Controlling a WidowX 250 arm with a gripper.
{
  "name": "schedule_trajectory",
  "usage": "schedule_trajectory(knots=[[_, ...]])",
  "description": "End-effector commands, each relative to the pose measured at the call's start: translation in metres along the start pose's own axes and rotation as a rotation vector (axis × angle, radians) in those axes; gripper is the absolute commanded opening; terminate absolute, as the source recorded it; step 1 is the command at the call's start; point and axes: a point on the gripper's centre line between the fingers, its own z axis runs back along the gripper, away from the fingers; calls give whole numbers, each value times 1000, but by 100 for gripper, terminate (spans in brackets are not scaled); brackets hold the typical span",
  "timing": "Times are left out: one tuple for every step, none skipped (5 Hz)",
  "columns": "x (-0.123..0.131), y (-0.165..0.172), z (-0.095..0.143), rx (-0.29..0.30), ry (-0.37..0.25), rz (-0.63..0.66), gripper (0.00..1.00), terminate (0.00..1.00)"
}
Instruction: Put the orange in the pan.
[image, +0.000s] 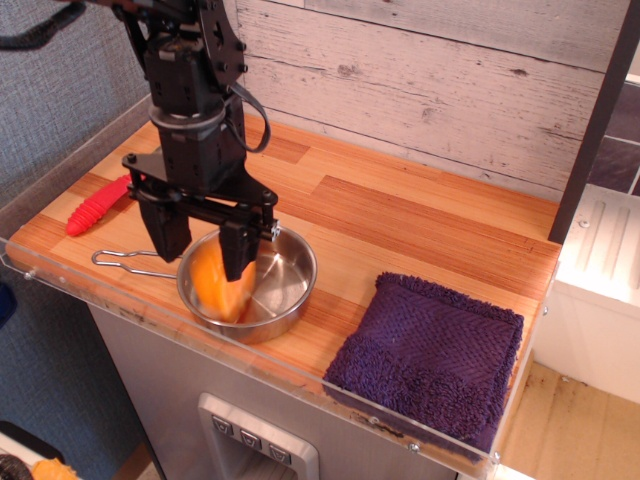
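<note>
Orange down inside the pan, tool spread wide above it!

The bright orange (217, 283) sits tilted against the left wall of the shiny round steel pan (285, 290) (thin wire loop handle pointing left). The black tool (203, 250) straddles it, fingers apart, gripping nothing. A red ribbed spoon handle (97, 206) and a nubby purple cloth (432, 355) lie on the striped wood bench (400, 225).

Bright orange (218, 283) tilted on edge inside shiny steel pan (285, 297), wire handle pointing left
</note>
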Motion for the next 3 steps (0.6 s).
schedule_trajectory(knots=[[-3,8,33,-26,-118,8,100,0],[-6,32,57,-36,-163,32,100,0],[0,45,61,-22,-160,-24,100,0]])
